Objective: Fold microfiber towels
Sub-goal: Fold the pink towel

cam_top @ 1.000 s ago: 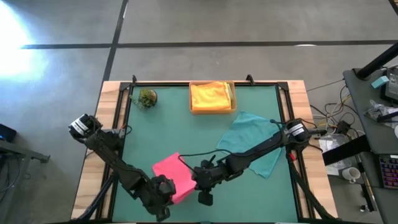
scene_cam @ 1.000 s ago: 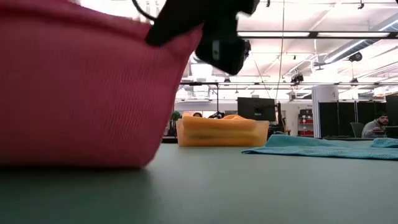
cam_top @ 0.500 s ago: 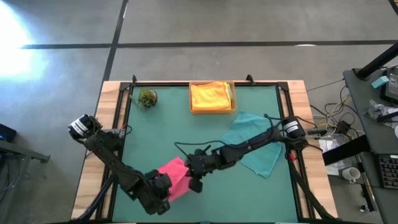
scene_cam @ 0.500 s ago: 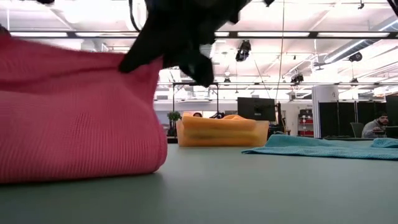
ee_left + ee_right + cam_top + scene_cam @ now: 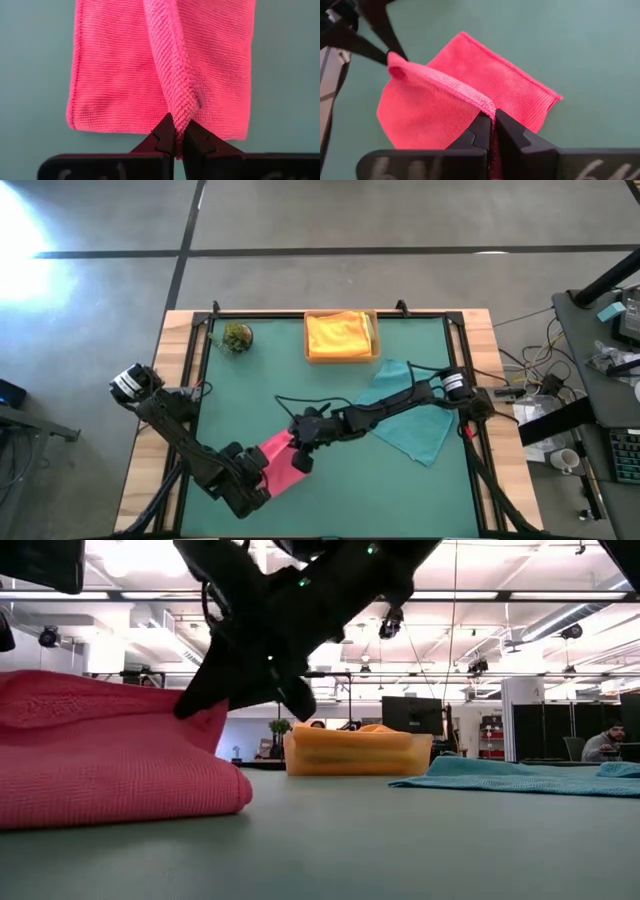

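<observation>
A pink towel (image 5: 283, 460) lies doubled on the green table near its front, left of the middle. Its upper layer is lifted into a ridge (image 5: 440, 82) between my two grippers. My left gripper (image 5: 262, 472) is shut on one end of that ridge, at the towel's near-left side. My right gripper (image 5: 298, 452) is shut on the other end, at its right side. A teal towel (image 5: 410, 415) lies spread flat at the right. A yellow towel (image 5: 338, 332) lies in the tan tray (image 5: 341, 358) at the back. My left gripper pinches the end of the pink towel's raised edge (image 5: 182, 112) between its two fingers, coming steeply from above. The cloth is bunched at the fingertips; how many layers, I cannot tell. The lower layer lies flat on the table. My right gripper pinches the hemmed edge (image 5: 487, 106) of the upper layer between its two fingers. It slants down from the table's right side. The edge runs from here, slightly slack, to the left gripper's fingers (image 5: 380, 50). The rest of the towel lies on the table.
A small green plant ball (image 5: 237, 337) sits at the back left. The tray with the yellow towel stands at the back middle. The teal towel lies under my right arm. Bare green table shows in the middle and at the front right.
My right gripper has carried its pink edge toward the table's left and far side, sinking. My left gripper has moved a little the same way and tipped further down. The towel's raised layer has come down over the lower one and now sits lower.
</observation>
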